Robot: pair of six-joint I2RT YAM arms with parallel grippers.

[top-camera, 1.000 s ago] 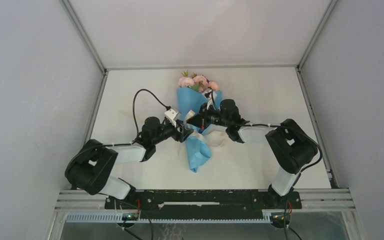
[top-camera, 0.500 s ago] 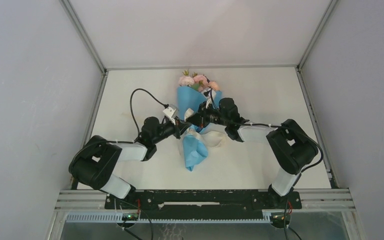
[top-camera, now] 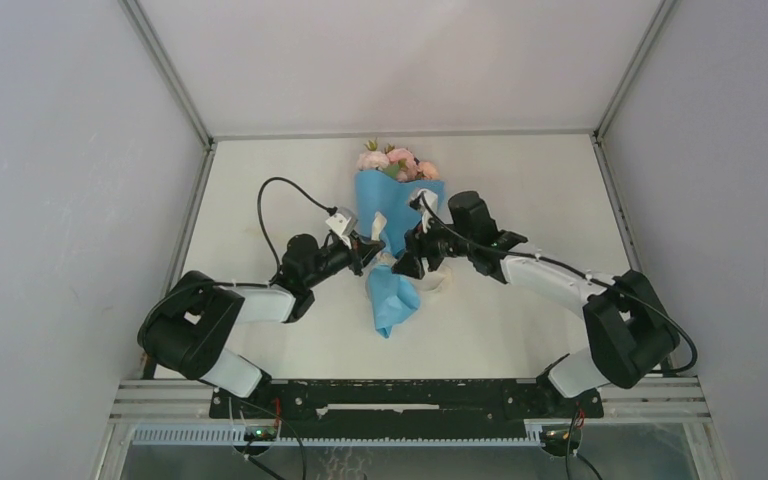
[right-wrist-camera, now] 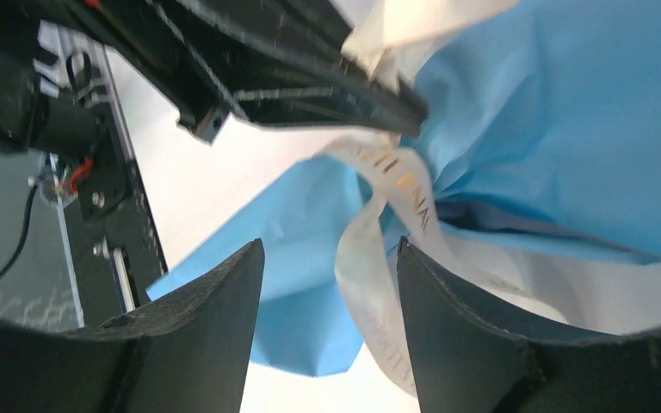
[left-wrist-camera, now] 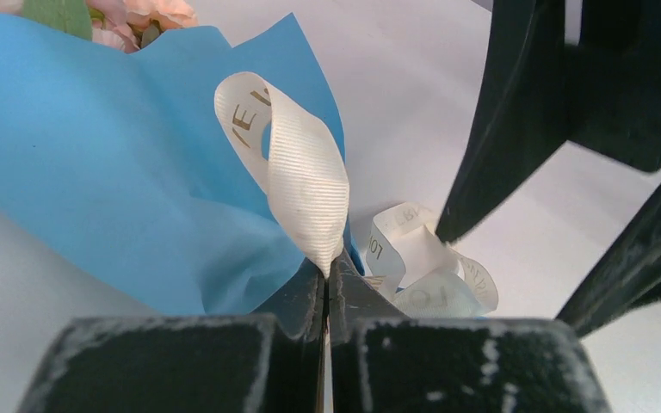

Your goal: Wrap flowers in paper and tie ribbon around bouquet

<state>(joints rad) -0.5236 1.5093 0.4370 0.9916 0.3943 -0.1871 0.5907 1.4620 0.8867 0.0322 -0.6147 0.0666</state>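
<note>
Between the closed jaws of the left gripper (left-wrist-camera: 327,268) a loop of the cream ribbon (left-wrist-camera: 305,185) is pinched, and it stands up just in front of the blue paper (left-wrist-camera: 95,155) of the bouquet (top-camera: 390,215). Just beside it, the right gripper (right-wrist-camera: 329,258) has its jaws apart, with a gold-lettered ribbon strand loose between them. The pink flowers (top-camera: 392,162) lie beyond both grippers.

The bouquet (top-camera: 392,235) lies on the worktop (top-camera: 520,190) at mid-frame in the top view, flowers (top-camera: 395,163) at its upper end. The ribbon (left-wrist-camera: 305,176) sits at its waist, spilling right. Left fingers (left-wrist-camera: 293,310) sit left of the waist, right fingers (right-wrist-camera: 465,327) on its right.
</note>
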